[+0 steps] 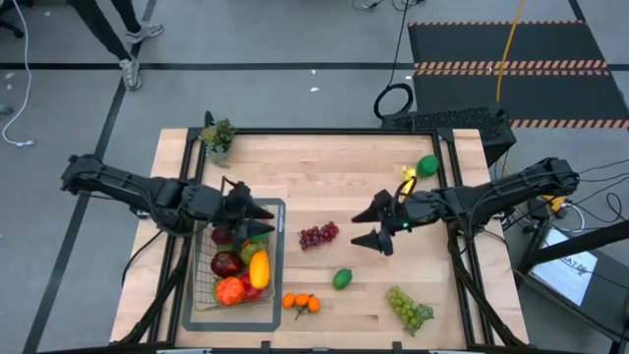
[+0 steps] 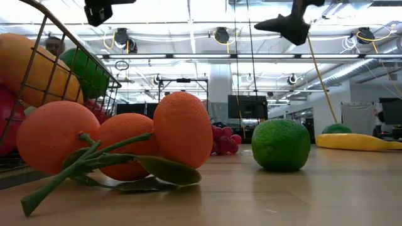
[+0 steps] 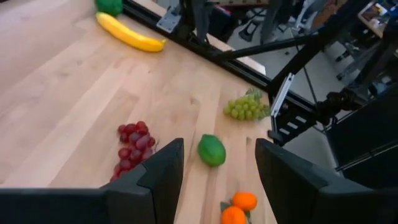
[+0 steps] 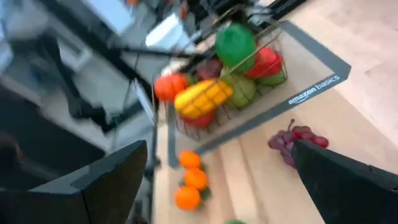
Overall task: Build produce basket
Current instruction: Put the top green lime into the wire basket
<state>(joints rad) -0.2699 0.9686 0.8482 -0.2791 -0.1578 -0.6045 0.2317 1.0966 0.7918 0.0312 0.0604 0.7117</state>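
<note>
The wire basket [image 1: 236, 270] stands on a grey mat [image 1: 277, 210] at the table's left and holds several fruits, among them a yellow mango [image 1: 258, 267] and red apples [image 1: 226, 263]. My left gripper [image 1: 259, 220] hovers open over the basket's far end, with nothing between its fingers [image 3: 219, 144]. My right gripper [image 1: 371, 224] hangs open above the table's middle, right of the purple grapes [image 1: 317, 234], and is also empty [image 4: 219, 146]. Loose on the table lie a lime [image 1: 342, 278], a sprig of oranges [image 1: 301, 303], green grapes [image 1: 408, 307] and a banana [image 1: 408, 180].
A small pot with a leafy sprig [image 1: 218, 138] stands at the far left corner. A green fruit [image 1: 428, 165] lies by the banana's far end. Bare wood shows across the far middle of the table. A person's legs [image 1: 128, 39] pass on the floor beyond.
</note>
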